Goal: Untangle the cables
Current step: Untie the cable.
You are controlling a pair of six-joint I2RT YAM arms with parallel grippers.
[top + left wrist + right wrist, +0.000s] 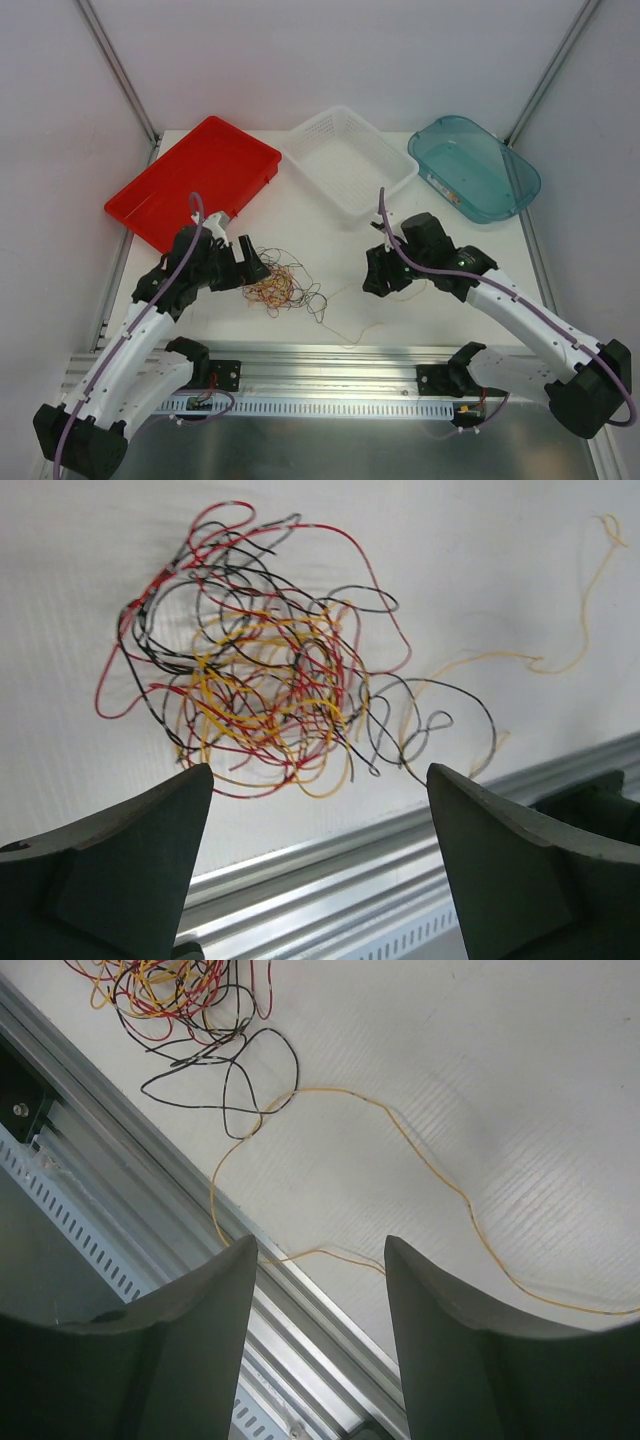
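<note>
Up close, our left gripper (318,775) stands with jaws spread wide and nothing between them, hovering just short of the cables (260,700). These lie on the white table (330,230) as one dense knot of red, yellow-orange and black loops, near the front rail (330,350) and left of centre.

Our right gripper (320,1245) is likewise released, its fingers apart above a single yellow strand (430,1165). That strand trails out of the knot to the right and runs along the table's edge. It passes under the gap between the fingers but, as far as we can see, is not pinched.

We judge the work to be at an early stage. One yellow strand and a few black loops are drawn out from the mass, while the bulk of the wires is a snarl in which no colour lies apart from the others. Separating the red, the black and the rest of the yellow is all left to do.

Behind the arms a red tray (190,175), a white basket (350,160) and a teal tub (475,165) stand in a row, with no wire in any of them that we can make out.
</note>
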